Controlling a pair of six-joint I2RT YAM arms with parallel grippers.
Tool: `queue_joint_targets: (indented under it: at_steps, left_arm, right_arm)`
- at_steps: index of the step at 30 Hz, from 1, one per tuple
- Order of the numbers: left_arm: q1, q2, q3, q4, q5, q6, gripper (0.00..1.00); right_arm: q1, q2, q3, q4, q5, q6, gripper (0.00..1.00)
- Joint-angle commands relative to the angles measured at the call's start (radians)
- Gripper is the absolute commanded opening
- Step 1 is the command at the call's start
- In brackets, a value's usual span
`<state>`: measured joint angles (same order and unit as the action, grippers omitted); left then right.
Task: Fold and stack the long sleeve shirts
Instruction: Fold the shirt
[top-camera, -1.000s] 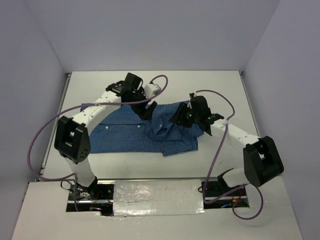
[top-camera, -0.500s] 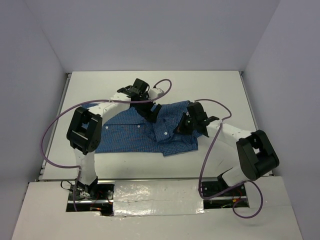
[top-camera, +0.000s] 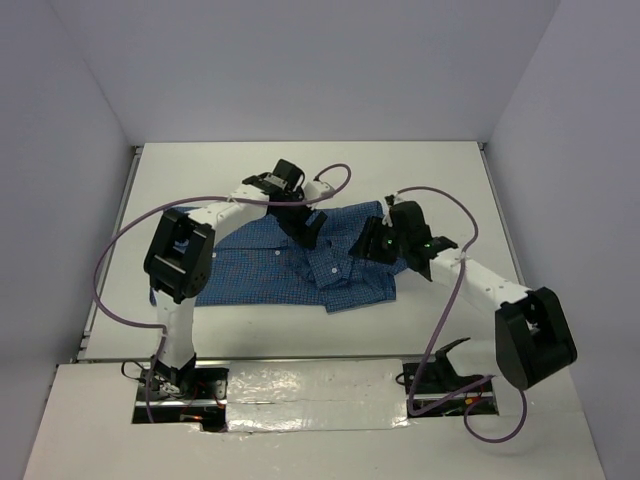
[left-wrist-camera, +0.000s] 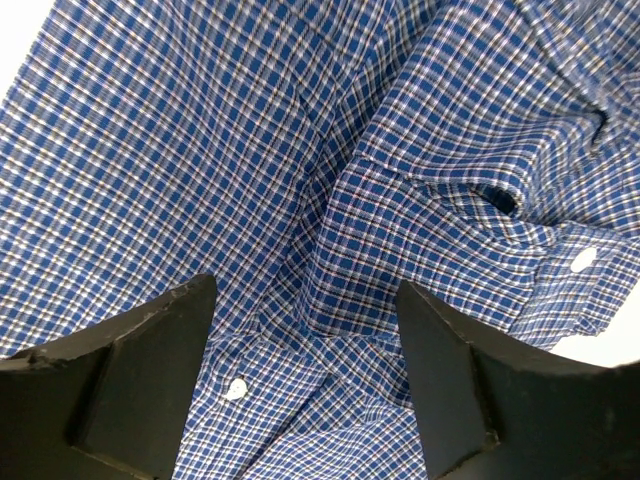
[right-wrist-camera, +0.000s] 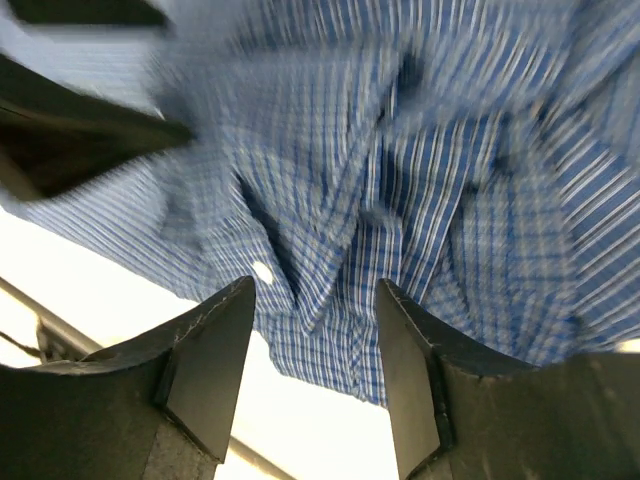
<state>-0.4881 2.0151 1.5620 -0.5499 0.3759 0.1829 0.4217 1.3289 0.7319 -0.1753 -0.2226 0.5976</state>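
1. The blue checked shirt (top-camera: 262, 265) is lying partly folded across the middle of the top view on the white table (top-camera: 420, 175). Its cloth is bunching up right of centre.
2. The left gripper (top-camera: 310, 230) is hanging over the shirt's upper middle. Its fingers (left-wrist-camera: 150, 350) are standing wide apart, gripping nothing, with wrinkled cloth and a white button (left-wrist-camera: 583, 259) showing beyond them.
3. The right gripper (top-camera: 366, 246) is hovering over the shirt's right part with its fingers also spread and holding nothing. Its wrist view is blurring the cloth.
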Motion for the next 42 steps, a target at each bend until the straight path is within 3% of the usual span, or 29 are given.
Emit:
queue_joint_targets:
  at_steps: [1,3,5,12,14,16,18,22,25,35,42]
  left_arm:
    - [-0.004,0.033,0.043,-0.021,-0.005,0.032,0.84]
    - [-0.004,0.036,0.037,-0.012,-0.014,0.036,0.81]
    - [-0.004,0.03,0.033,-0.007,-0.005,0.035,0.7]
    - [-0.007,-0.006,0.021,0.004,0.112,0.024,0.21]
    - [-0.007,-0.019,0.013,0.013,0.115,0.023,0.12]
    - [-0.007,-0.023,0.01,0.013,0.12,0.033,0.11]
    - [-0.007,-0.021,0.01,0.01,0.123,0.038,0.0]
    - [-0.007,-0.021,0.015,0.011,0.126,0.038,0.0]
    - [-0.007,-0.036,0.039,0.005,0.112,0.056,0.0]
    - [-0.004,-0.061,0.139,0.017,0.071,0.07,0.0]
    - [-0.001,0.016,0.162,0.065,0.006,0.032,0.0]
  right_arm:
    - [-0.046,-0.051,0.027,0.085,0.006,-0.061,0.6]
    - [-0.054,0.03,0.098,0.076,-0.003,-0.076,0.6]
    - [-0.054,0.126,0.165,0.051,-0.012,-0.102,0.59]
    - [-0.055,0.332,0.284,0.045,-0.052,-0.159,0.59]
    - [-0.054,0.381,0.313,0.03,-0.055,-0.165,0.59]
    - [-0.054,0.404,0.314,0.042,-0.087,-0.176,0.59]
    - [-0.054,0.406,0.304,0.068,-0.109,-0.177,0.54]
    - [-0.057,0.379,0.281,0.108,-0.106,-0.179,0.16]
    - [-0.055,0.346,0.273,0.105,-0.084,-0.199,0.0]
    - [-0.055,0.109,0.175,0.172,0.038,-0.167,0.0]
    - [-0.054,0.285,0.33,0.112,0.054,-0.196,0.0]
